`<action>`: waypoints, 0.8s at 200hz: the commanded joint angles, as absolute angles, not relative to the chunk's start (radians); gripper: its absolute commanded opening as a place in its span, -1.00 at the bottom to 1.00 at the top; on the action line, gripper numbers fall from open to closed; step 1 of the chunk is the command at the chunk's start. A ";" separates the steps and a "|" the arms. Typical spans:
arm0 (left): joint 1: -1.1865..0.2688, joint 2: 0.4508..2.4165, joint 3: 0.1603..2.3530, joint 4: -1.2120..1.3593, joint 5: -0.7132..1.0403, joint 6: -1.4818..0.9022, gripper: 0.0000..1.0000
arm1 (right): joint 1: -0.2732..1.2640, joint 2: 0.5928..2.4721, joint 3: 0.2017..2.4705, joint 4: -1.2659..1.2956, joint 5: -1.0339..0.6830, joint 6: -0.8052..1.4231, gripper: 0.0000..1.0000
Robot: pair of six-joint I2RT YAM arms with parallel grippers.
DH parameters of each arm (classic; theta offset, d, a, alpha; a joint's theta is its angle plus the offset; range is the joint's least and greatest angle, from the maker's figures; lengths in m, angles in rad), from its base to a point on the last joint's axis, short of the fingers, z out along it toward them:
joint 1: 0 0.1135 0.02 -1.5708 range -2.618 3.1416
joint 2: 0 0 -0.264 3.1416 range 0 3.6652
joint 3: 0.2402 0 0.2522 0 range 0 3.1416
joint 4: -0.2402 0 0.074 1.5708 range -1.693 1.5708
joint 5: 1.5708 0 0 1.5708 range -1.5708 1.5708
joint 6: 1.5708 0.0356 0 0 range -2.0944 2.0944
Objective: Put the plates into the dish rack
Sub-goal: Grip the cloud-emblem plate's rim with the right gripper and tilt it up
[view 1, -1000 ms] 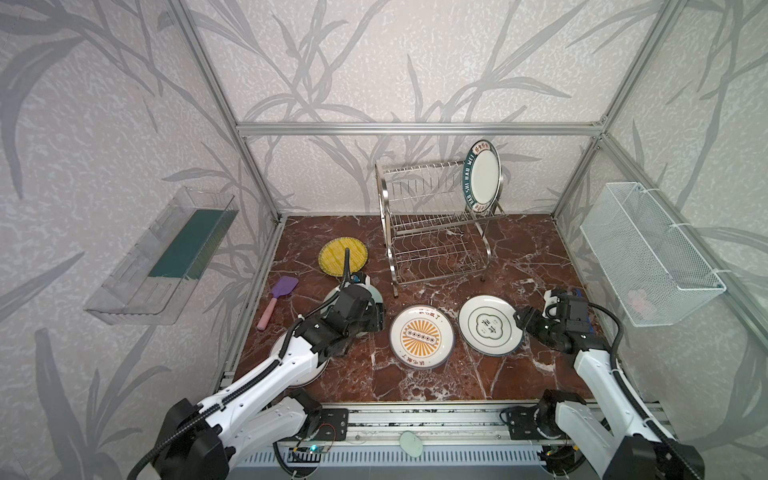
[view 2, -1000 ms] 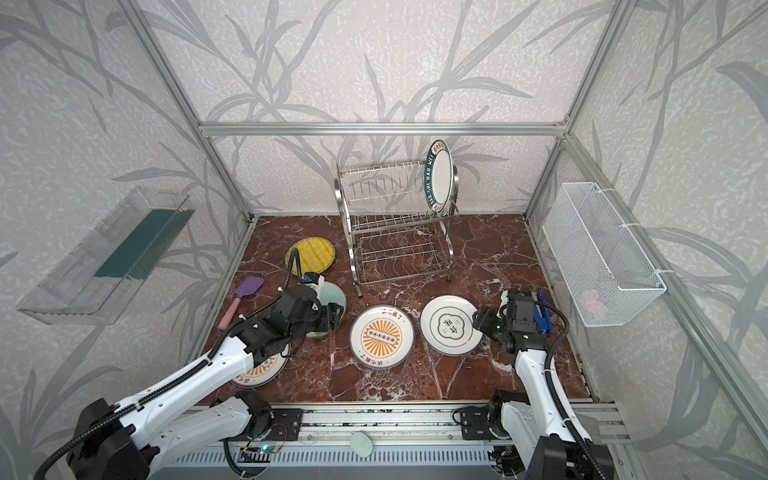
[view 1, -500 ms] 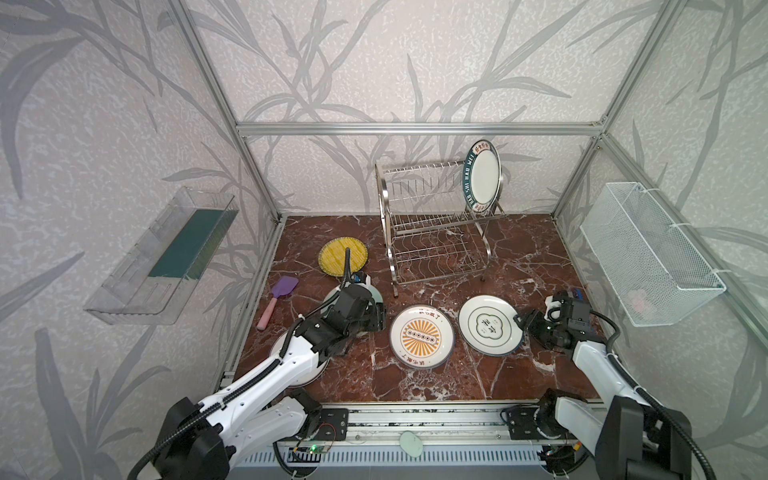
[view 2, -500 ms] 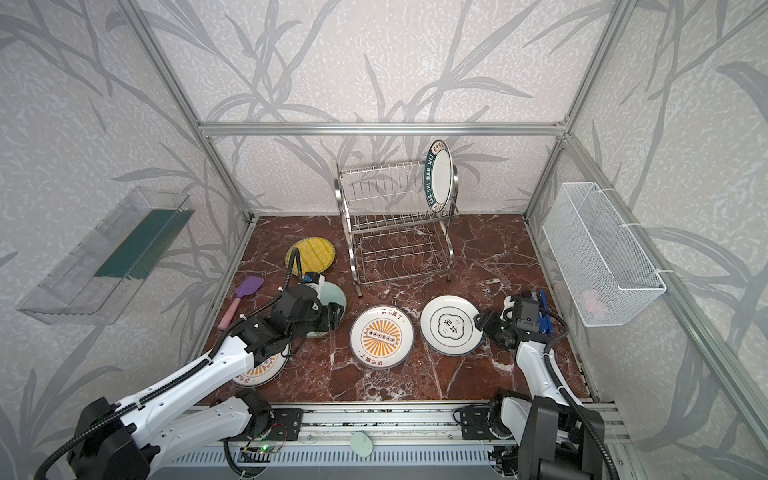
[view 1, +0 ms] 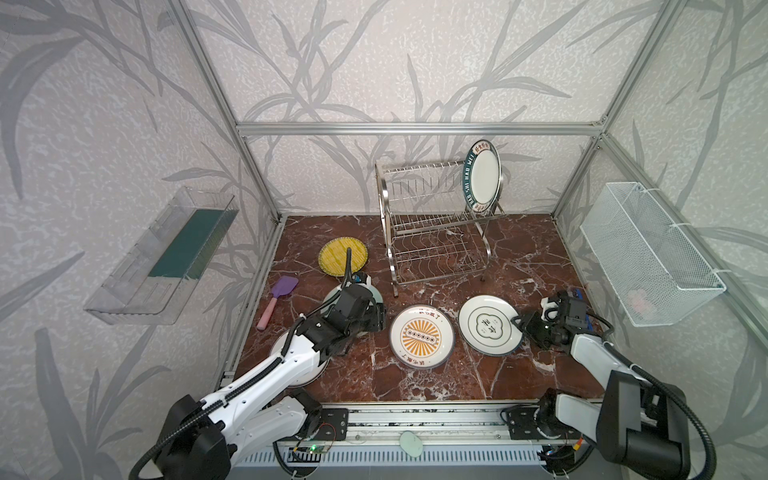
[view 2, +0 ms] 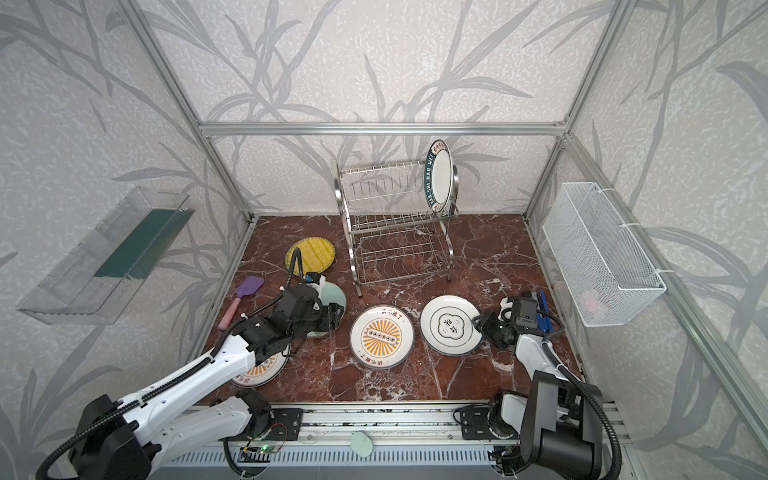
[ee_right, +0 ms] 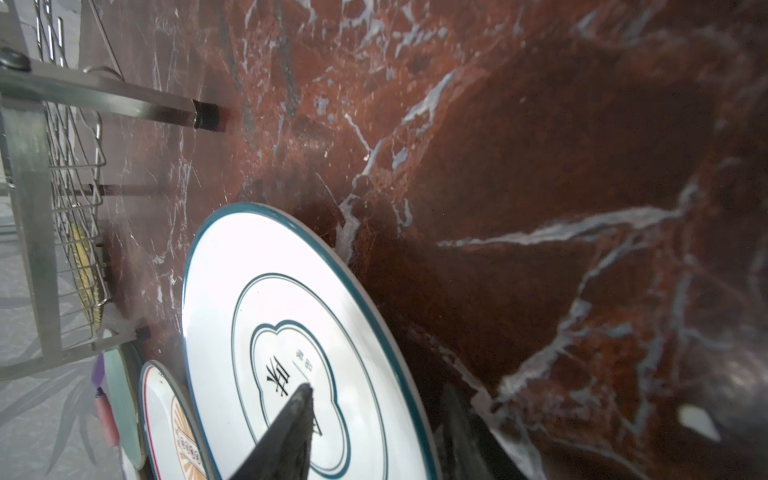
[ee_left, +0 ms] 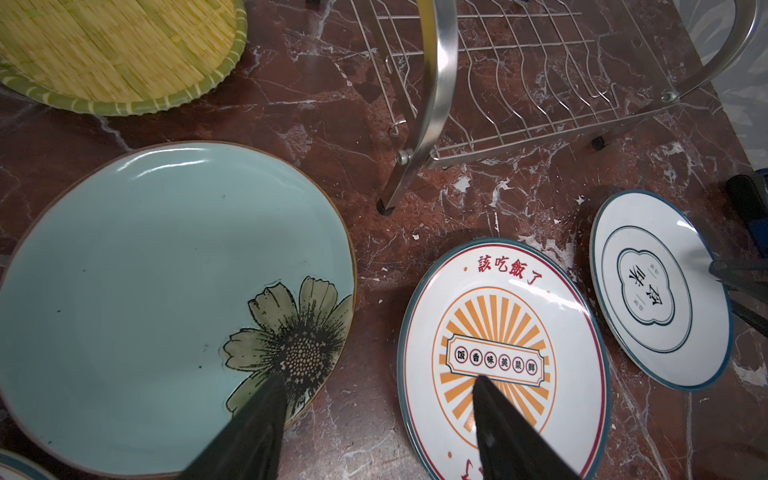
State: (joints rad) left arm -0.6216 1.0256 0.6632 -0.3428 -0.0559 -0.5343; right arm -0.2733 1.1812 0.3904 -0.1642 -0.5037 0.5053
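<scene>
**Right wrist view: jaws narrowing around the white plate's rim**

The right gripper (ee_right: 378, 390) has stayed at the near rim of the white plate with dark markings (ee_right: 257, 299) while its arm sank lower. Its jaws have drawn narrower than a second ago. One finger lies over the plate's face and the other sits below the edge, but whether they pinch it yet cannot be told.

The plate rests where it did on the marble table (view 1: 519, 257), in front of the dish rack (view 1: 432, 216). A dark-rimmed plate (view 1: 482, 174) already stands on the rack's upper shelf.

The left gripper (ee_left: 380, 380) has not moved. Its jaws hang open and empty between the teal plate (ee_left: 158, 270) and the sunburst plate (ee_left: 498, 332).

A second pick looks to be starting, with four plates left on the table.
</scene>
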 commanded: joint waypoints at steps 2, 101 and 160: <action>-0.619 1.032 0.680 -0.342 -0.072 -0.530 0.38 | -0.279 1.197 0.384 -0.131 -0.535 0.511 -0.04; -0.618 1.049 0.699 -0.353 -0.058 -0.526 0.38 | -0.298 1.227 0.383 -0.105 -0.548 0.515 -0.37; -0.618 1.037 0.701 -0.362 -0.061 -0.523 0.38 | -0.313 1.215 0.377 -0.095 -0.551 0.522 -0.56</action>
